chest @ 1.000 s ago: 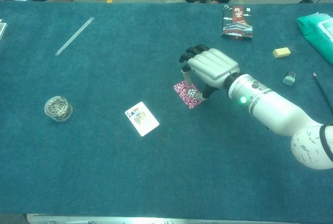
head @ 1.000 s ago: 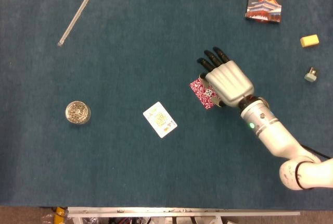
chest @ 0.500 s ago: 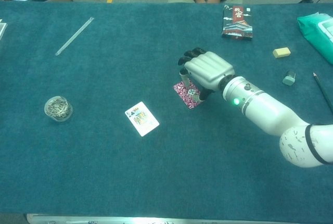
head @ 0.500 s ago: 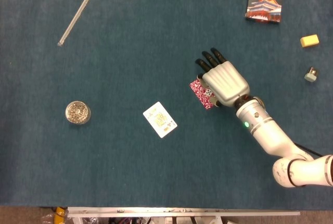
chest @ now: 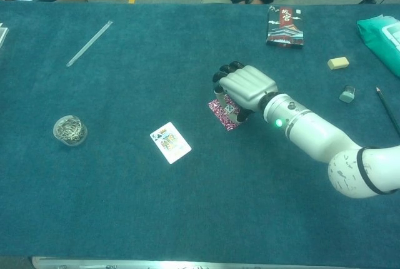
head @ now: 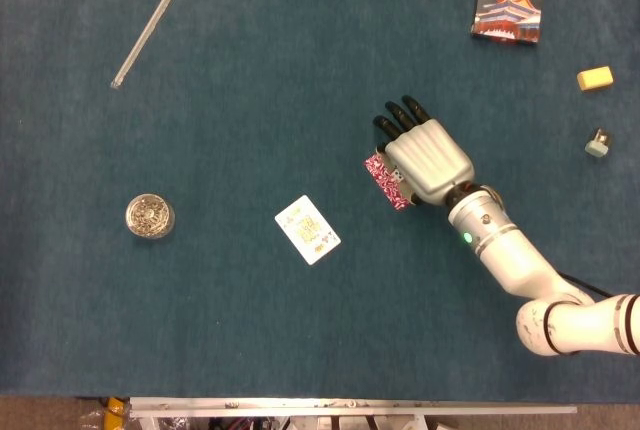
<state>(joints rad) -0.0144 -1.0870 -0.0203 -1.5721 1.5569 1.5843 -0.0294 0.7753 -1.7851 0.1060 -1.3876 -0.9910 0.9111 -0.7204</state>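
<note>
Right hand [head: 425, 155] over red-backed card [head: 385, 180]

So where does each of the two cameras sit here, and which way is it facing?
Head view: high above, looking almost straight down on the blue table; shows the right hand and forearm.
Chest view: lower, at the near table edge, facing forward across it to the floor beyond; shows the same arm.
Both share the right hand on the red patterned card, the face-up card and the card box.

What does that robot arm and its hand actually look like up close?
The right hand has a pale grey, ribbed back and black fingers. Behind it, a silver wrist ring carries a small green light. The right arm is smooth white tubing with a black band near its rounded elbow joint. The left arm is not in view.
</note>
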